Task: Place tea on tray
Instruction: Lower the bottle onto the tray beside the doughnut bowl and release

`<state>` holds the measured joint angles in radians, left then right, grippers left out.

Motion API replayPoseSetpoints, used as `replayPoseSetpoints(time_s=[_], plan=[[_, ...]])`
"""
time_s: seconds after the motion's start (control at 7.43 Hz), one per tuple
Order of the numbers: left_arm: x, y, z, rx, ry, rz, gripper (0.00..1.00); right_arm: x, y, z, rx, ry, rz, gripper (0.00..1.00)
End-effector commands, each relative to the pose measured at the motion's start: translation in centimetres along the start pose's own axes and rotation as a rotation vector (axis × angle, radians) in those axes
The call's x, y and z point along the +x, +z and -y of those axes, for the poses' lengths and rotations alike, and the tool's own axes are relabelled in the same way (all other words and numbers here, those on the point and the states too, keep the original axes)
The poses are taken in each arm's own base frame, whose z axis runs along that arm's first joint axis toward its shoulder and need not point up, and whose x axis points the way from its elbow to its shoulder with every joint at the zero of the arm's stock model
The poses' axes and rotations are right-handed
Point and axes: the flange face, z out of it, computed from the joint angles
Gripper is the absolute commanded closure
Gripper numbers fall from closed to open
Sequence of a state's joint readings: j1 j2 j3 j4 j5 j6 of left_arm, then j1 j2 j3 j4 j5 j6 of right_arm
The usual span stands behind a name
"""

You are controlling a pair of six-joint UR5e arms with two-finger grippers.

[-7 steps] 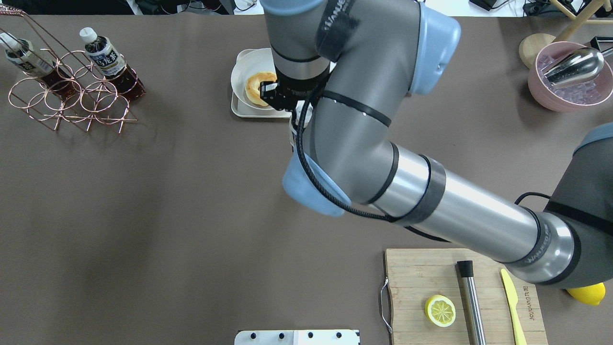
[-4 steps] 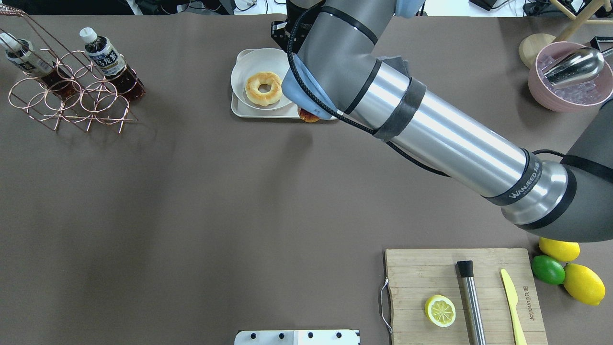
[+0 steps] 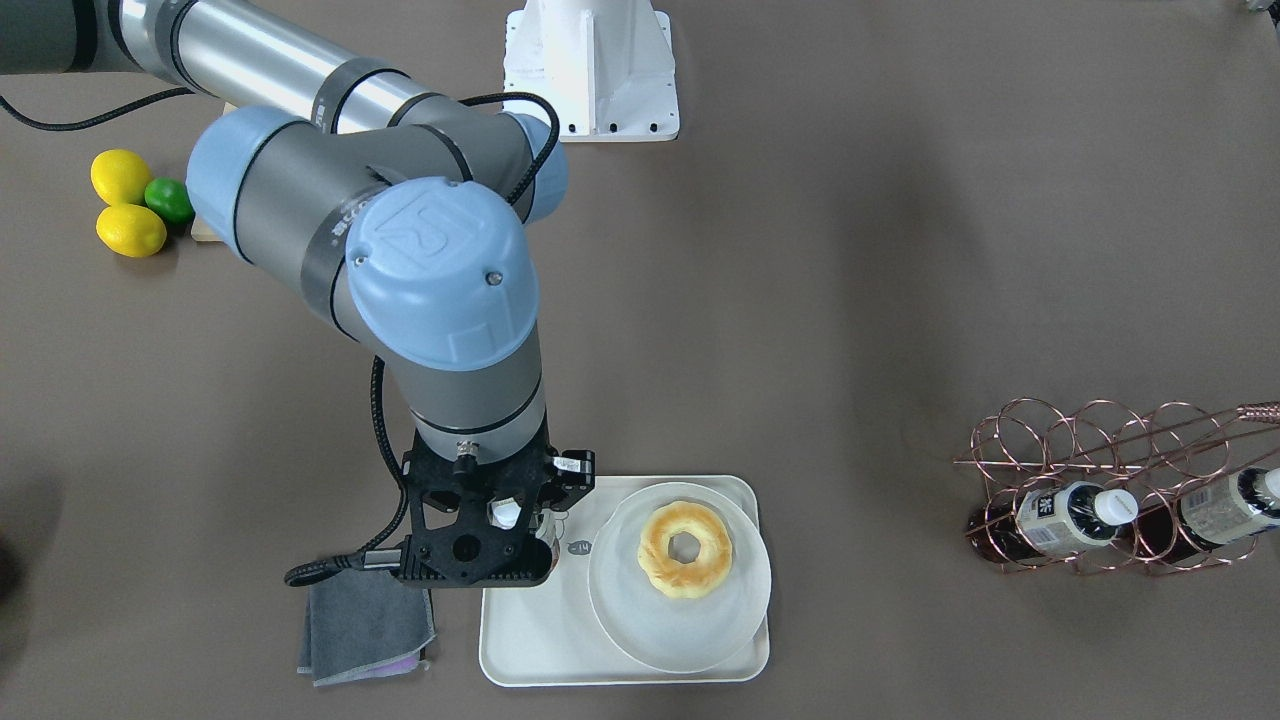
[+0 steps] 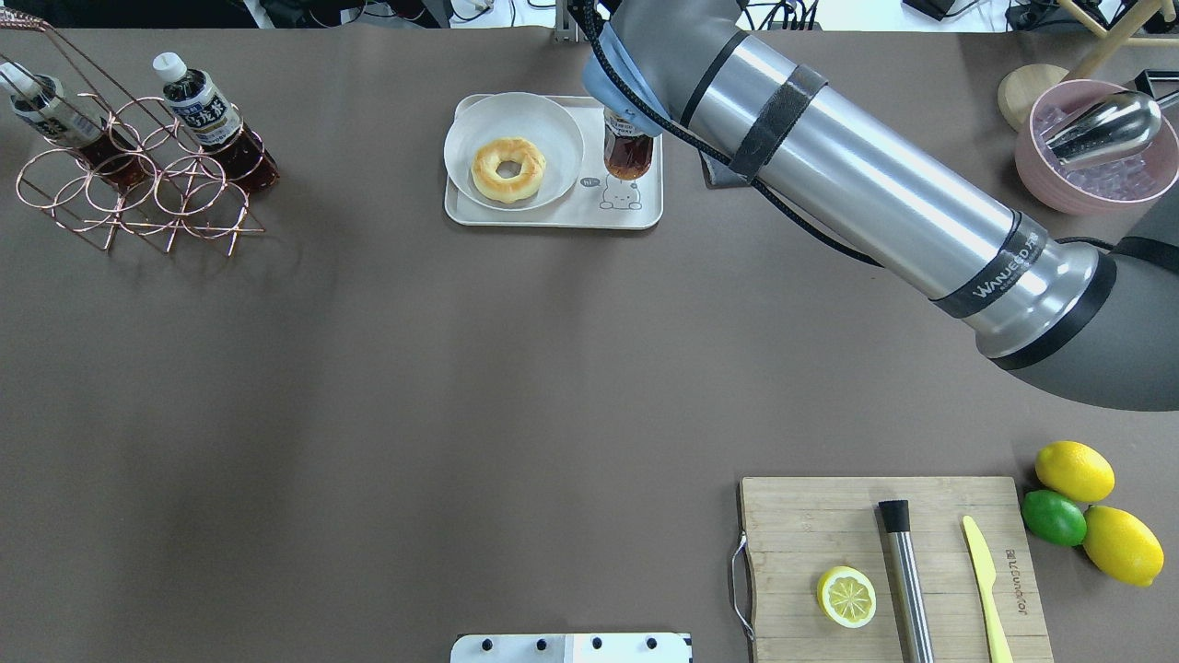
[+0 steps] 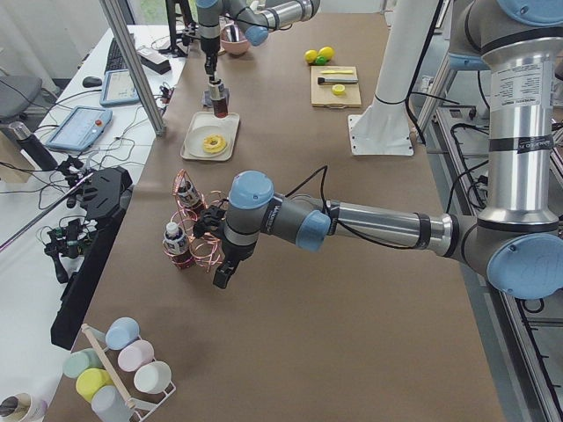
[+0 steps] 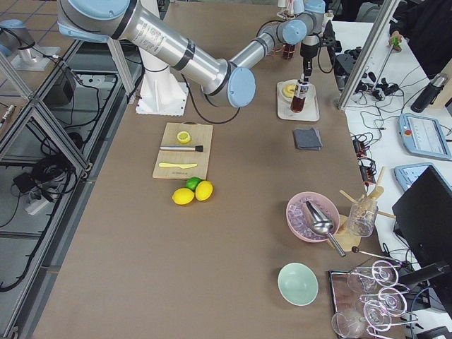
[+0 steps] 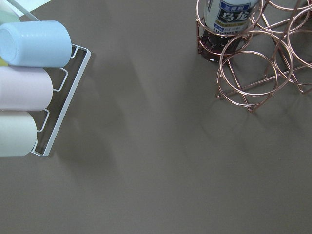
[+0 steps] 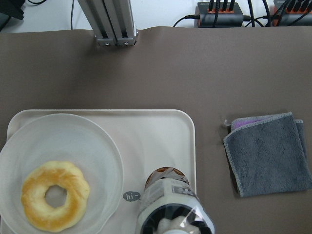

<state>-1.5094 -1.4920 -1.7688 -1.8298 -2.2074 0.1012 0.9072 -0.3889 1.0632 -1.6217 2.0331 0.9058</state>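
A tea bottle [image 4: 628,152] with dark red-brown liquid stands upright over the right part of the cream tray [image 4: 562,217], just behind its drawn bear [image 4: 619,195]. My right gripper [image 3: 503,520] is shut on the bottle's top; the white cap [image 3: 506,513] shows between the jaws. In the right wrist view the bottle [image 8: 171,202] has its base inside the tray [image 8: 161,131], near the right rim; I cannot tell if it touches. Two more tea bottles [image 4: 201,109] [image 4: 48,112] sit in the copper wire rack [image 4: 138,189]. My left gripper [image 5: 224,274] hangs beside that rack; I cannot tell if it is open or shut.
A round plate [image 4: 553,138] with a donut [image 4: 507,169] fills the tray's left part. A grey cloth [image 8: 268,151] lies right of the tray. A cutting board [image 4: 811,516], lemons [image 4: 1073,470] and a pink ice bowl [image 4: 1032,161] are on the right.
My right arm has swung toward the table's far edge, carrying the bottle from the tray's near rim to further back over the tray's right part.
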Motion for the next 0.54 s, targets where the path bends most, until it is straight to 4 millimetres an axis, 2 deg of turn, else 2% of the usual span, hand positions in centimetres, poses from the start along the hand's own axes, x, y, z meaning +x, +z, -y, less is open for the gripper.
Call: replayPoseSetpoints(time_s=[0.0, 0.4], plan=[[0.05, -0.11, 0.15, 0.003, 0.002, 0.002, 0.02, 0.72, 1.9, 1.27, 0.007, -0.001, 0.007, 1.0], [0.02, 0.04, 0.25, 0.001, 0.001, 0.001, 0.02, 0.13, 2.7, 0.8, 0.006, -0.013, 0.014, 1.0]])
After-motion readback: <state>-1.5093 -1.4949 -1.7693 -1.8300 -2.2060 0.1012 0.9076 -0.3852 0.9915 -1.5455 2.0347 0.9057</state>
